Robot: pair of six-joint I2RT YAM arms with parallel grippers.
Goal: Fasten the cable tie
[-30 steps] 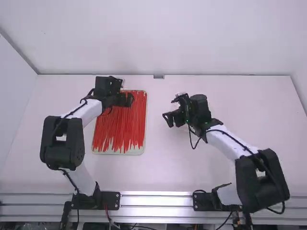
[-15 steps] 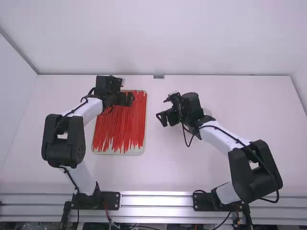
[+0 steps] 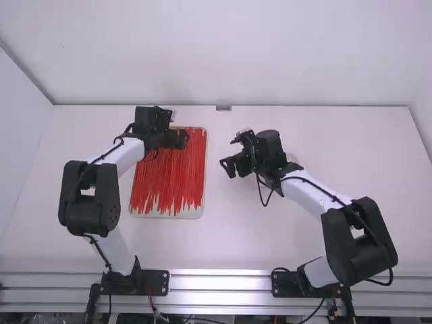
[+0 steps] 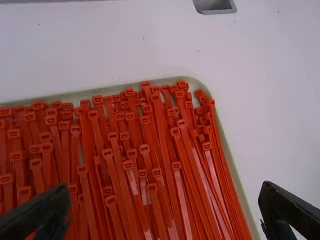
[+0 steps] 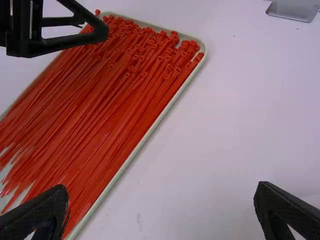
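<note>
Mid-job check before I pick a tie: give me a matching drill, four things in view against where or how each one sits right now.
Things:
1. left pincer
2. right pincer
3. cable ties
4. grey bracket

Places or states:
A. at the table's far edge
B. open, above bare table beside the tray
C. red, heaped lengthwise in the tray
D. open, above the ties' head ends

Pairs: 1-D, 2-B, 3-C, 4-A
</note>
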